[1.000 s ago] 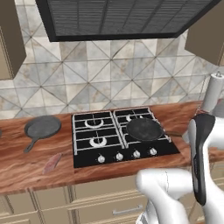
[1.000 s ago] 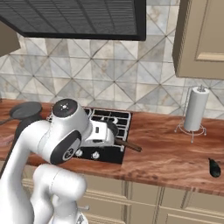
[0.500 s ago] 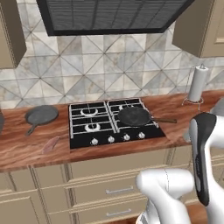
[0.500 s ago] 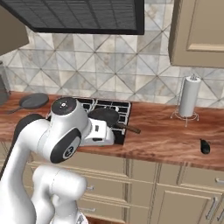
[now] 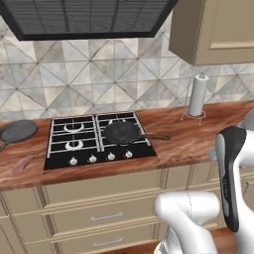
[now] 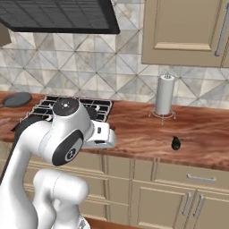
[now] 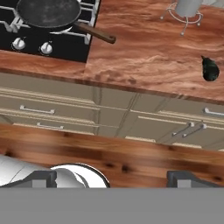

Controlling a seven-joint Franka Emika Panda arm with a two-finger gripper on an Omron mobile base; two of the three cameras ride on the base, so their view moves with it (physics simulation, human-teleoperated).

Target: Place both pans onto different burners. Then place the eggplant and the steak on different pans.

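The wooden bench [image 5: 173, 144] is seen with a glossy brown grain, running under a tiled backsplash. The black cooktop [image 5: 96, 141] is set into it, with silver-ringed burners [image 5: 74, 145] under grates and a knob row at the front. The dark pan [image 5: 121, 132] is sat on the near right burner, its long thin handle pointing right over the bench. The grey pan [image 5: 19, 131] is lying on the bench left of the cooktop, not yet on a burner. Both are judged rigid and fairly heavy; best taken by the handle. A white paper towel roll [image 6: 164, 95] is stood upright further right. The steak [image 5: 22, 164], flat and reddish, is lying near the front left edge; judged soft and slippery, to be pinched across its width. The eggplant [image 6: 175, 143], small, dark and smooth, is well apart on the right; likely to roll, to be gripped mid-body. The claw [image 7: 111, 178] is spread wide and empty, held off the bench over the floor.
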